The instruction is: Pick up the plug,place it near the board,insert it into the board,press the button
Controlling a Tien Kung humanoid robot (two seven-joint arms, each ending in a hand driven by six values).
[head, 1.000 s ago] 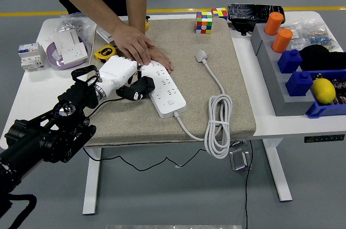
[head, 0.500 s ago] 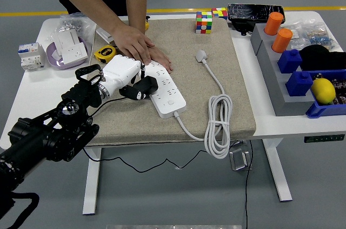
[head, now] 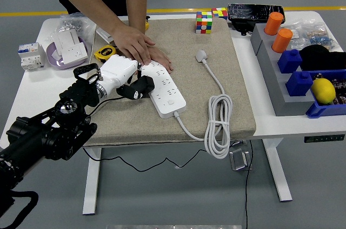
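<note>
Left hand: white, fingers curled round a black plug, holding it against the near left edge of the power strip.
Step in hand: insertion, by my reading; the plug sits beside the strip, not visibly seated in a socket.
Next move: line the pins over a socket and push down; then press the strip's button.
Person's hand: just beyond the robot's hand, flat on the strip's far end, steadying it.
Purple bowl: far left of the hand on the counter, holding a white socket module.
Blue bin: far right, holding a lemon.
</note>
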